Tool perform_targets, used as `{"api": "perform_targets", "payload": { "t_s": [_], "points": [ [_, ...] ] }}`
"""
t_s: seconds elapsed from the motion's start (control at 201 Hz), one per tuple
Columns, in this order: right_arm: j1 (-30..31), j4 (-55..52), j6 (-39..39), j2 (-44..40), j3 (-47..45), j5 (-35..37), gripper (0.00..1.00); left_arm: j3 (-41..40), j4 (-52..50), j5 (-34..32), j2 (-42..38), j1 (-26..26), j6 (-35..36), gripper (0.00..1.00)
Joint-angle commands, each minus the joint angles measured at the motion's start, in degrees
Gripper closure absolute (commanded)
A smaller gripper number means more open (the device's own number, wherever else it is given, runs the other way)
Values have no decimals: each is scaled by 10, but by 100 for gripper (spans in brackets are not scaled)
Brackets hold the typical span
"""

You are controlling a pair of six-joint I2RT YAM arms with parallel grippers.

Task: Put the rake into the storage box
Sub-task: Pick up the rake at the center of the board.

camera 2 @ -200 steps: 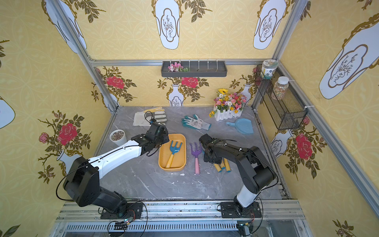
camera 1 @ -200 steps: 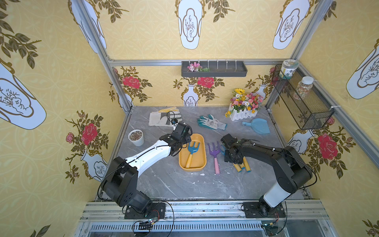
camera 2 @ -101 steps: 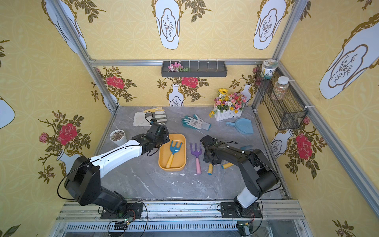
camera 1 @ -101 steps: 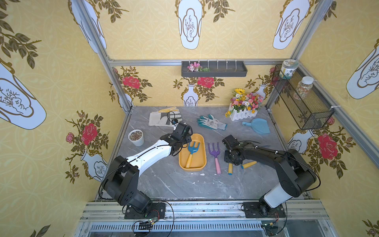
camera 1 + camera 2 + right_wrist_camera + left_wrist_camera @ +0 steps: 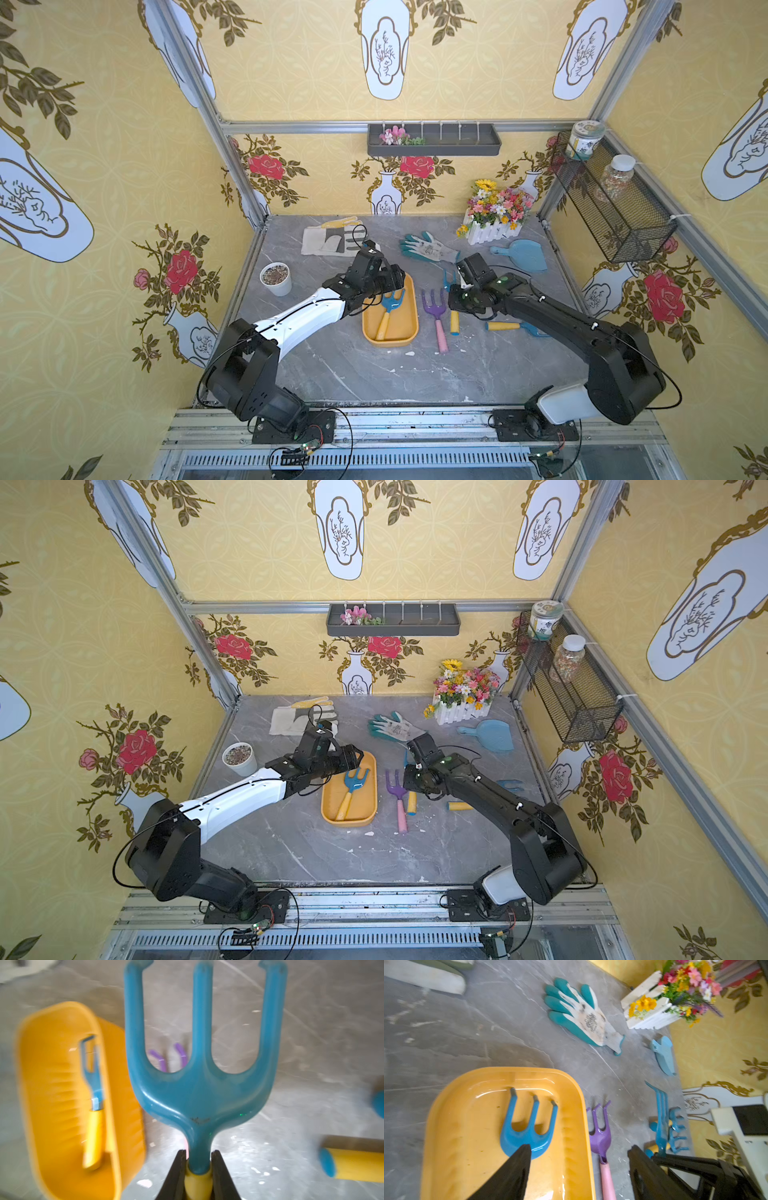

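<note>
1. Grey table (image 5: 374, 374) carries the orange storage box (image 5: 390, 343) mid-frame; one blue rake (image 5: 388, 309) lies inside it.
2. Left claw (image 5: 579, 1147) hangs spread above that rake's head.
3. Right claw (image 5: 198, 1153) is clamped on a second rake (image 5: 199, 1095), right of the box.
</note>
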Motion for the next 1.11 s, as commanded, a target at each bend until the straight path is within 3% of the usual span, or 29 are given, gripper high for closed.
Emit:
{"api": "perform_targets", "payload": {
  "t_s": [0.0, 0.159, 0.438, 0.643, 1.106],
  "points": [
    [7, 105, -3, -15, -9, -117, 85, -9, 70, 89, -1, 1, 14, 19],
    [31, 160, -8, -12, -7, -178, 85, -14, 80, 114, 1, 0, 11, 19],
    [83, 157, -20, 27, 24, -164, 84, -22, 91, 132, 0, 0, 7, 19],
    [90, 155, -21, 27, 30, -157, 84, -26, 91, 141, 3, 0, 6, 37],
    [91, 144, -33, 22, 51, -150, 83, -23, 91, 139, 9, 0, 0, 43]
  ]
}}
